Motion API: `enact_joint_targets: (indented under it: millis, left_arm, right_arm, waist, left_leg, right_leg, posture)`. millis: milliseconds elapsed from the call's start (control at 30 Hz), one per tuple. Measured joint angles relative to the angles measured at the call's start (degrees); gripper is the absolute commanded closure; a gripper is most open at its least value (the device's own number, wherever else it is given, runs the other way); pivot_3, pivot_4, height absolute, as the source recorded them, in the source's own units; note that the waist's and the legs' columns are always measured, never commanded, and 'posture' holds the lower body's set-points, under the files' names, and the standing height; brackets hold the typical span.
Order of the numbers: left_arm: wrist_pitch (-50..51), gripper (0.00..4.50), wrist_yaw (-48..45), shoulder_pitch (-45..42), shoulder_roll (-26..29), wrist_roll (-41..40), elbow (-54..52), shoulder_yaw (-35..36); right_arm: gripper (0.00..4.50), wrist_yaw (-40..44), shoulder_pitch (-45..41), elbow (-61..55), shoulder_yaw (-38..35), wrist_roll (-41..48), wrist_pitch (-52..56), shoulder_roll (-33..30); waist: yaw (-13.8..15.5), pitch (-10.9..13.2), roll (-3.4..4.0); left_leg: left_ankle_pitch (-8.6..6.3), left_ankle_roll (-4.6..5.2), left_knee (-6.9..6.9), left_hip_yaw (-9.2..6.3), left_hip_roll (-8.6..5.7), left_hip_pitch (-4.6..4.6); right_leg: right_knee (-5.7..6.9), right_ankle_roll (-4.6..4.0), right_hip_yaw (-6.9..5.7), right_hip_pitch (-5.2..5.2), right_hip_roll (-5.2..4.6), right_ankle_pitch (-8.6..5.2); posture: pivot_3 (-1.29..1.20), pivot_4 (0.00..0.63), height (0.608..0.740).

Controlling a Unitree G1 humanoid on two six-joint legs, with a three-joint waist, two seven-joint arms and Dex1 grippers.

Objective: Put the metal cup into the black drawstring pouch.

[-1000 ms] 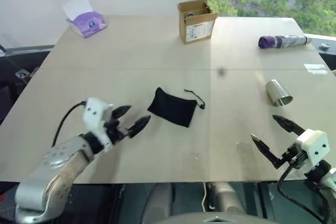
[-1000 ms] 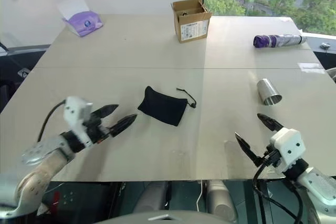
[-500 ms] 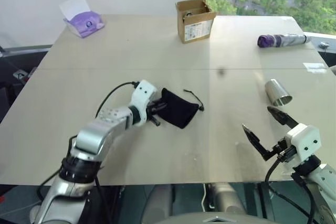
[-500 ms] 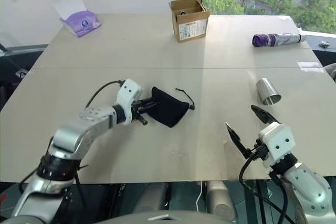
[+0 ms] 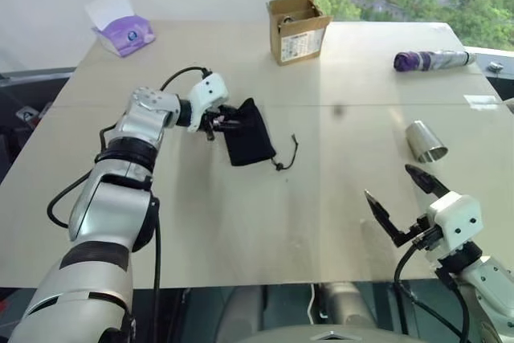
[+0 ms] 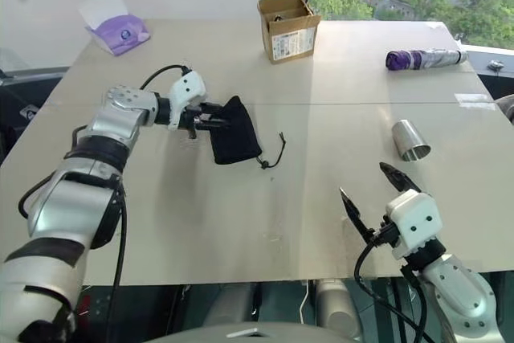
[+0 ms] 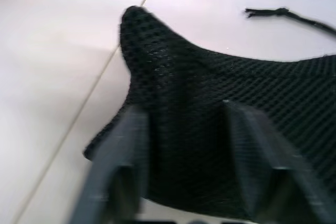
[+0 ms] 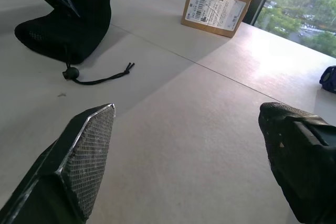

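**Left-eye view: left jaws opening over pouch, cup lying apart**

Left-eye view showed the left gripper (image 5: 229,124) reaching across the pale table (image 5: 241,214), its jaws opening over the left side of the black drawstring pouch (image 5: 247,136). The cloth lay on the tabletop. In the left wrist view the two fingers (image 7: 123,161) sat against the mesh fabric with a gap between them, so the jaws were not closed on the pouch. The drawstring cord (image 5: 287,153) trailed from the pouch's lower end across the table towards the robot's right, ending in a small knot.

The metal cup (image 5: 426,141) lay on its side well apart from the pouch, over on the right half of the table, its open mouth turned towards the near edge. The right gripper (image 5: 401,198) hung near the table's front edge, just short of the cup, with its jaws spread wide and nothing between them.

At the far side stood a cardboard box (image 5: 299,30). A purple tissue pack (image 5: 122,31) rested at the far left corner, and a purple-and-silver tube (image 5: 432,60) lay at the far right.
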Motion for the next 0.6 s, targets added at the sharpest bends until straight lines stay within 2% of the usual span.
enact_joint_targets:
  millis: [33,67,133,200,300,433,600]
  left_arm:
    - [3.6,1.34,-0.6,2.6,1.5,-1.6,-5.7,1.7]
    - [9.7,1.34,-0.1,9.0,4.3,-4.5,-18.4,5.1]
    - [13.6,1.34,0.4,12.0,5.2,-6.2,-24.6,6.5]
    - [20.7,1.34,6.9,27.1,7.6,-8.1,-48.6,12.3]
    - [26.5,1.34,15.4,39.2,6.4,-7.5,-67.6,13.2]
    - [27.5,1.34,22.5,43.5,4.7,-3.6,-76.7,11.4]
    - [22.7,1.34,28.4,43.2,6.1,5.4,-75.2,8.4]
  right_arm:
    - [0.0,0.1,-0.1,-0.6,0.2,0.2,0.2,-0.1]
    - [0.0,0.2,0.1,-1.4,0.2,0.8,0.5,-0.4]
    - [0.0,0.3,0.3,-1.6,-0.1,1.0,0.8,-0.6]
    - [0.0,1.3,-0.5,-1.5,0.4,1.3,1.1,-1.6]
    - [0.0,2.6,-2.0,-0.3,0.8,1.4,1.2,-2.8]
    - [0.0,3.9,-2.9,0.3,0.8,1.8,1.1,-3.7]
    - [0.0,4.0,-1.1,0.4,1.0,2.0,0.8,-3.6]
  waist:
    - [-0.6,0.0,0.03]
    - [-1.3,0.0,0.05]
    - [-1.4,0.0,0.04]
    - [-1.5,0.0,0.11]
    - [-0.1,0.0,0.07]
    - [1.6,0.0,0.12]
    - [1.3,0.0,0.13]
  left_leg:
    - [0.0,0.0,-0.02,0.01,0.02,-0.07]
    - [0.0,-0.01,-0.11,0.08,0.05,0.04]
    - [0.0,-0.01,-0.18,0.05,0.02,0.06]
    - [-0.01,-0.01,-0.25,0.05,0.21,0.24]
    - [-0.01,-0.01,-0.1,0.05,0.03,0.16]
    - [0.01,0.0,0.29,-0.08,0.0,0.29]
    - [0.02,0.0,0.36,0.02,0.02,0.56]
  right_leg:
    - [0.0,0.0,0.03,-0.09,-0.02,0.01]
    - [0.01,-0.01,0.22,-0.09,-0.05,0.01]
    - [0.0,-0.02,0.14,-0.07,-0.11,-0.01]
    - [0.0,-0.01,0.4,-0.06,-0.19,0.0]
    - [0.0,0.0,0.17,0.0,-0.18,0.0]
    - [0.03,0.01,-0.02,0.35,-0.1,-0.01]
    - [0.03,0.07,0.05,0.6,-0.07,-0.19]
  posture:
    - [0.0,0.15,0.74]
    - [0.0,0.15,0.74]
    - [0.0,0.15,0.74]
    - [0.0,0.15,0.74]
    - [0.0,0.15,0.74]
    - [0.0,0.15,0.74]
    - [0.0,0.15,0.74]
